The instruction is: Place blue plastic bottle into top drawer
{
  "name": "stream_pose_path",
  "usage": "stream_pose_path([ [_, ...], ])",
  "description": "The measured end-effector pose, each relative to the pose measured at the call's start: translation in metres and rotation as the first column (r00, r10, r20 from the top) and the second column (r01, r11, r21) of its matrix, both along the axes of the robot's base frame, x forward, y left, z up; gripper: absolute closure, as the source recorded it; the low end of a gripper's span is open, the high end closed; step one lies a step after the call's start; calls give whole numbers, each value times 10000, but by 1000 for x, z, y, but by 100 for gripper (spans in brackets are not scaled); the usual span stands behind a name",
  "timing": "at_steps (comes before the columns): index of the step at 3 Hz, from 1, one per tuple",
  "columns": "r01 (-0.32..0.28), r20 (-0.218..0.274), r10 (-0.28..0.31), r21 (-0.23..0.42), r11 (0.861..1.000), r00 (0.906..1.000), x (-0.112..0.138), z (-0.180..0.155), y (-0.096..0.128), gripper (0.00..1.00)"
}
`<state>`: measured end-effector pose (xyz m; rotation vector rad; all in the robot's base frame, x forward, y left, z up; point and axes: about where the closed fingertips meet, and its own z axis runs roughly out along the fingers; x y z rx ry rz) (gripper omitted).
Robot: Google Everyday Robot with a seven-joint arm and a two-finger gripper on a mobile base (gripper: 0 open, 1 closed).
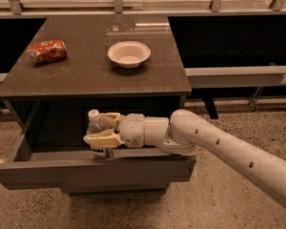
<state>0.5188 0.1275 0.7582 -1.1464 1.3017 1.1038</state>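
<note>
Blue plastic bottle (92,122) stands upright, cap up, inside the pulled-out top drawer (86,173), toward its middle and below the table (76,78) edge. The gripper (95,129) reaches in from the right, its jaws opening around the bottle's body. On the tabletop: white bowl (128,54), red snack packet (47,50).

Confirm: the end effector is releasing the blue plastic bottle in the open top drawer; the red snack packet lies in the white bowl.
Wrong: camera view shows the red snack packet on the tabletop, left of the white bowl. The end effector is releasing the blue plastic bottle in the open top drawer.
</note>
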Motion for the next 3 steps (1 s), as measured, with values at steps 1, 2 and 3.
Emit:
stream_pose_path([
  [1,-31,4,31,4,10000,10000,-1,0,2,0],
  [2,-31,4,31,4,10000,10000,-1,0,2,0],
  [3,-75,9,75,-240,9997,10000,-3,1,2,0],
])
